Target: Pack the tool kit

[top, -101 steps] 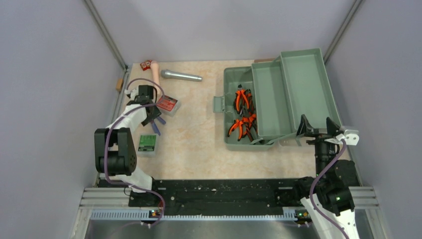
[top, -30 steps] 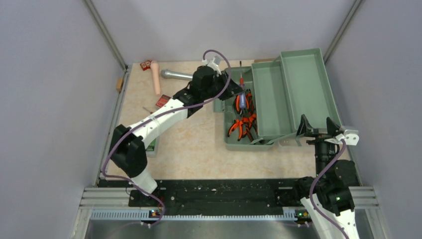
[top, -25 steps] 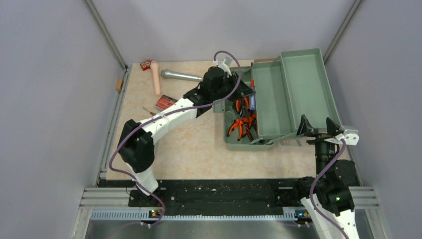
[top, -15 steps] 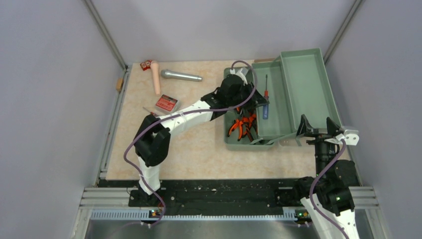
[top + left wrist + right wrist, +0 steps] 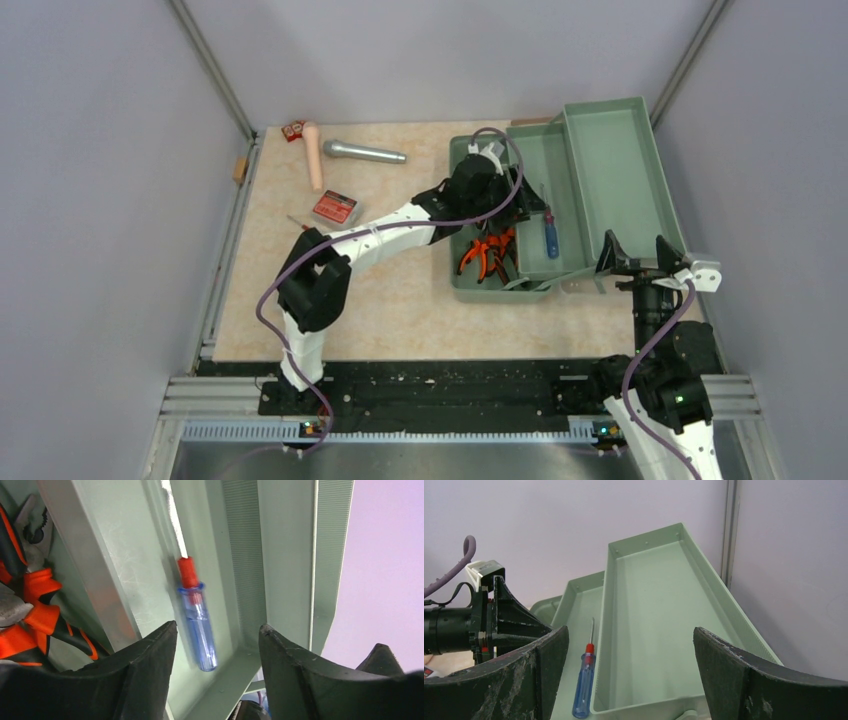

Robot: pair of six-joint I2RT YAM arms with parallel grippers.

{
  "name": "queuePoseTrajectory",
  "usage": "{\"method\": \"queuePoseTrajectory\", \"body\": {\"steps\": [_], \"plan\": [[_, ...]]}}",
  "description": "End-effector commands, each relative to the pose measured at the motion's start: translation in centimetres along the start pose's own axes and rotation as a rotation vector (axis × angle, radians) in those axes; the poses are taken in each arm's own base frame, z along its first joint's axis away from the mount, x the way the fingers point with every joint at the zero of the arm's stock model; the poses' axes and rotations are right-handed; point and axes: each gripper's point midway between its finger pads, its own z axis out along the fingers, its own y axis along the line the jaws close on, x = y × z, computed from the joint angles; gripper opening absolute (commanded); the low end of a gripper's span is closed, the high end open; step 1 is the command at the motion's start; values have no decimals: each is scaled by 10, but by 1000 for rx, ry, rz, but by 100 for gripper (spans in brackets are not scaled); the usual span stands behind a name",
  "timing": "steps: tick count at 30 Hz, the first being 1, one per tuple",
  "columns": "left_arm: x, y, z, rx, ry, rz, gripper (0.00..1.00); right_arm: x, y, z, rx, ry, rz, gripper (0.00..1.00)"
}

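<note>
Top external view: your left arm reaches across the table to the open toolbox, with the left gripper above the inner tray.

- Blue-handled screwdriver: it lies flat in the inner tray, near the middle of the tray's width. The shaft points to the far end.
- Left wrist view: the left gripper has its jaws spread. The screwdriver lies in the gap below them, and neither finger touches it.
- Orange-and-black pliers: they sit in the toolbox base, left of the tray wall. You can see them overhead too.
- Right gripper: it is raised near the toolbox's near right corner. In the right wrist view its jaws stand wide apart and hold nothing. The screwdriver shows in the lower tray.
- On the table, well apart from the toolbox: the small red box and the silver microphone.
</note>
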Motion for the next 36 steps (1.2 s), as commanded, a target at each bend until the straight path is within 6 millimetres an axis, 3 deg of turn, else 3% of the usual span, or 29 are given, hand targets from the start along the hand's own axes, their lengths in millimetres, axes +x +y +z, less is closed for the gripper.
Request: {"method": "queuePoseTrajectory", "body": {"steps": [1, 4, 8, 14, 24, 32, 36], "plan": [[-24, -36, -20, 63, -85, 59, 67, -11, 3, -1, -15, -40, 13, 93], [-26, -33, -28, 32, -96, 86, 69, -11, 3, -1, -16, -41, 13, 93], [-46, -35, -53, -25, -195, 167, 73, -11, 3, -1, -16, -39, 12, 93], [-83, -4, -104, -181, -376, 216, 76, -11, 3, -1, -16, -41, 14, 93], [-121, 121, -206, -557, -570, 90, 81, -12, 3, -1, -16, -44, 13, 93], [-130, 217, -291, -912, -729, -23, 91, -11, 3, 0, -18, -43, 13, 93], [-128, 256, -317, -1051, -748, -85, 94, -10, 4, 0, -19, -39, 12, 93]]}}
